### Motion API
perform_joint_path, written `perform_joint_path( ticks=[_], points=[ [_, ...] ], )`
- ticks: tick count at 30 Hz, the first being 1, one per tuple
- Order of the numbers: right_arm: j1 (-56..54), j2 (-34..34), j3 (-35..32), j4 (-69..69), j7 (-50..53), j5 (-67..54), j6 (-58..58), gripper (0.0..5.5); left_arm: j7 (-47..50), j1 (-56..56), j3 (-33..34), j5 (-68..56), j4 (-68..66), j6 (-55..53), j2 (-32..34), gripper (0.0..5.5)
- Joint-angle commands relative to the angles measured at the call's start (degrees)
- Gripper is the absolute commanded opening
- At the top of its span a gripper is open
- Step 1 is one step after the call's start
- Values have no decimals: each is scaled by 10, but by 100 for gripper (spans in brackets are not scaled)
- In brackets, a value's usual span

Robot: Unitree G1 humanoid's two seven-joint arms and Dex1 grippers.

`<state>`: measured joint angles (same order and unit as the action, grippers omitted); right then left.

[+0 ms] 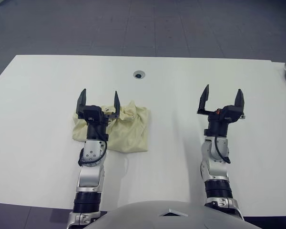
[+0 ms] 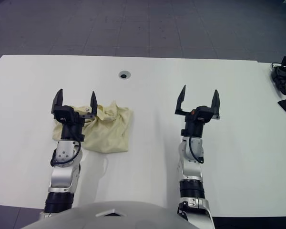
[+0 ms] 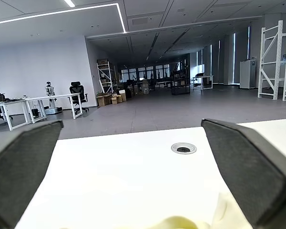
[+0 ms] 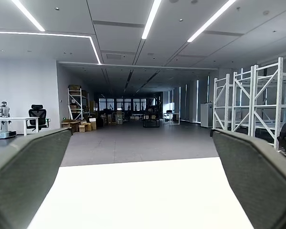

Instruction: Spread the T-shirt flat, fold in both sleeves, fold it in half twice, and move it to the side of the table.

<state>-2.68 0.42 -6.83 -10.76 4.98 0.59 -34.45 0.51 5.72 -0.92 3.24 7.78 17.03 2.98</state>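
Observation:
A pale yellow T-shirt [image 1: 128, 126] lies folded into a small, slightly rumpled bundle on the white table [image 1: 47, 86], left of centre. My left gripper [image 1: 98, 101] hovers open over the bundle's left part, fingers pointing away from me. In the left wrist view a sliver of the T-shirt [image 3: 181, 222] shows between the two dark fingers [image 3: 250, 167]. My right gripper [image 1: 221, 98] stands open well to the right, above bare table, holding nothing; its fingers [image 4: 257, 171] frame the tabletop in the right wrist view.
A round cable grommet [image 1: 139, 74] sits in the table beyond the shirt. Black cables and gear [image 2: 282, 76] lie at the far right edge. Bare table surface stretches between the two arms and to the far left.

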Motion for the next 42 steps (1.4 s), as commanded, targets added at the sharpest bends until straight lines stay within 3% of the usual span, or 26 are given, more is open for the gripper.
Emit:
perform_joint_path(
  ticks=[1, 10, 14, 16, 21, 26, 33, 42],
  points=[
    [-9, 3, 2, -7, 6, 5, 1, 538, -1, -4, 0, 5, 0, -5, 1, 540],
    [-12, 1, 3, -15, 10, 9, 8, 538, 1, -9, 0, 8, -6, -2, 1, 540],
    [18, -1, 90, 20, -127, -71, 23, 538, 3, -7, 1, 9, -3, -3, 1, 540],
    [19, -5, 82, 29, -107, -32, -27, 538, 3, -7, 2, 9, -3, -1, 2, 540],
    [4, -4, 47, 13, -100, -74, 20, 538, 1, -3, 1, 8, 3, -3, 1, 540],
    [23, -38, 137, 21, -196, -26, -15, 538, 26, -9, 17, 19, -1, 7, -2, 540],
    [33, -89, 244, 41, -319, -6, -4, 538, 106, -42, 100, 18, -14, -1, -4, 540],
    [-138, -118, 289, -150, -310, 146, -92, 537, 101, -64, 82, 27, -47, 1, -5, 540]
  ],
)
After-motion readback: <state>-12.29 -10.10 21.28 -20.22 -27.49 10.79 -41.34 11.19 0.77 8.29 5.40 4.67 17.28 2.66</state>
